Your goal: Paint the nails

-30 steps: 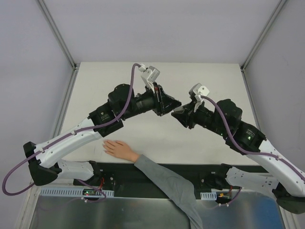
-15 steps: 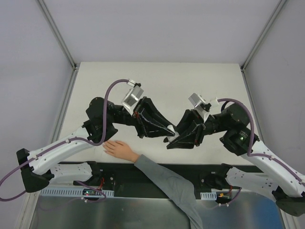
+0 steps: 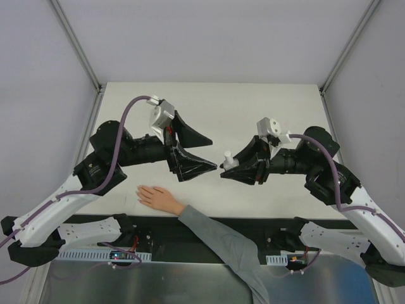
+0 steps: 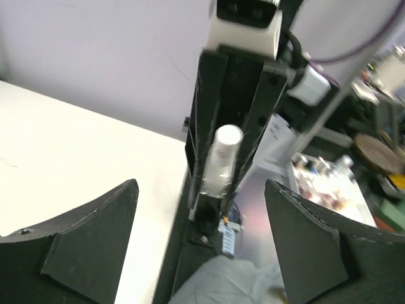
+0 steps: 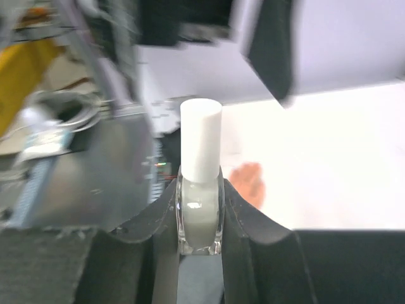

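White-and-black arms (image 3: 69,204) carry purple cables (image 3: 120,123) and wedge-shaped black fingers (image 4: 82,247).

The left gripper (image 4: 200,187) has its dark fingers spread wide at 7 and 5 o'clock. Between them, towards 12 o'clock, the right gripper (image 4: 231,117) clamps a whitish bottle (image 4: 220,161), cap towards the camera. The pale table (image 4: 76,158) lies at 9 o'clock. A blurred patch at 6 o'clock may be grey cloth (image 4: 221,282).

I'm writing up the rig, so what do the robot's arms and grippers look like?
The left arm and right arm have white lower links and black upper joints, each trailed by a purple cable. A pale camera block sits at each wrist. The left gripper and right gripper have black wedge-shaped fingers.
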Robot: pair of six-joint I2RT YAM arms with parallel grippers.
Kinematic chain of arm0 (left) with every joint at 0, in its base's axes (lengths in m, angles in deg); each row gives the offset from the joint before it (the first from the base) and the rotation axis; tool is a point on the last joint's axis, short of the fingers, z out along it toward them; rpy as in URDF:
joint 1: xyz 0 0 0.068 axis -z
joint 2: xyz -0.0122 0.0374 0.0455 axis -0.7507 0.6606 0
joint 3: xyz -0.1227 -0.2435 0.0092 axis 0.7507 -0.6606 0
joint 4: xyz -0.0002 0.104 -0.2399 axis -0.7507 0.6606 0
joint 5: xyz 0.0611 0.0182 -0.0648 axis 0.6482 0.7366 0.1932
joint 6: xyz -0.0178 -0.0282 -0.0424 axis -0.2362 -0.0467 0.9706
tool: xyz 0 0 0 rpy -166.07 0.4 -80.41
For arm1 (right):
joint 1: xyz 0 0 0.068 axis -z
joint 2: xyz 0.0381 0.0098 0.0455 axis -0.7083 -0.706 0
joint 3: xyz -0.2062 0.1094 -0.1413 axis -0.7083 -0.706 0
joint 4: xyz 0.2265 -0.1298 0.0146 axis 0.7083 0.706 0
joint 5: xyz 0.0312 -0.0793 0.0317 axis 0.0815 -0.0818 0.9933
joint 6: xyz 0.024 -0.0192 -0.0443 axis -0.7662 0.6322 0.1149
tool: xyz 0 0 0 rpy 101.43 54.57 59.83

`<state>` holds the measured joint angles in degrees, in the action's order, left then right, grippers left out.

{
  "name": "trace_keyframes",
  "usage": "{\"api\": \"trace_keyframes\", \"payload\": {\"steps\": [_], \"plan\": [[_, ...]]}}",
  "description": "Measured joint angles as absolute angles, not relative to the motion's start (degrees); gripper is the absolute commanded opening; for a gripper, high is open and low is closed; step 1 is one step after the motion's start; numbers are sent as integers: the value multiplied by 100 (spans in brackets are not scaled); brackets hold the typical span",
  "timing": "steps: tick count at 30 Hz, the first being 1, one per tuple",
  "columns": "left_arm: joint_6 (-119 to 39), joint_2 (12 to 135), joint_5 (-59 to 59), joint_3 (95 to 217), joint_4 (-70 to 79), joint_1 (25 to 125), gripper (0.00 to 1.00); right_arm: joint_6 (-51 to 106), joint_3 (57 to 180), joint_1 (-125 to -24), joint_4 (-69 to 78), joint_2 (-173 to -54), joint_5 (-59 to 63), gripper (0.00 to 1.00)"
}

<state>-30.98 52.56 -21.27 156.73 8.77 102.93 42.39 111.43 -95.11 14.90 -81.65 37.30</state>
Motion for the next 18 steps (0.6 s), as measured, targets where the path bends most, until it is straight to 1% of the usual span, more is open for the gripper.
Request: {"api": "trace_keyframes", "payload": {"steps": [1, 5, 9, 10, 14, 18], "plan": [[-3120, 5206, -1909, 15732, 982, 10293, 90, 4322, 11172, -9513, 1617, -8170, 3378, 0], [-3139, 5167, -1006, 15972, 1207, 10296, 89, 4532, 11189, -9557, 1912, -8251, 1809, 0], [-3139, 5591, -335, 16265, 1238, 10315, 84, 4659, 11189, -9625, 2032, -8377, 600, 0], [-3139, 5746, -184, 16342, 1242, 10341, 82, 4696, 11189, -9636, 2052, -8410, 392, 0], [-3161, 6421, 246, 16492, 1255, 10444, 73, 4805, 11189, -9680, 2113, -8508, -193, 0], [-3188, 6819, 443, 16497, 1277, 10534, 66, 4866, 11189, -9708, 2163, -8513, -456, 0]]}}
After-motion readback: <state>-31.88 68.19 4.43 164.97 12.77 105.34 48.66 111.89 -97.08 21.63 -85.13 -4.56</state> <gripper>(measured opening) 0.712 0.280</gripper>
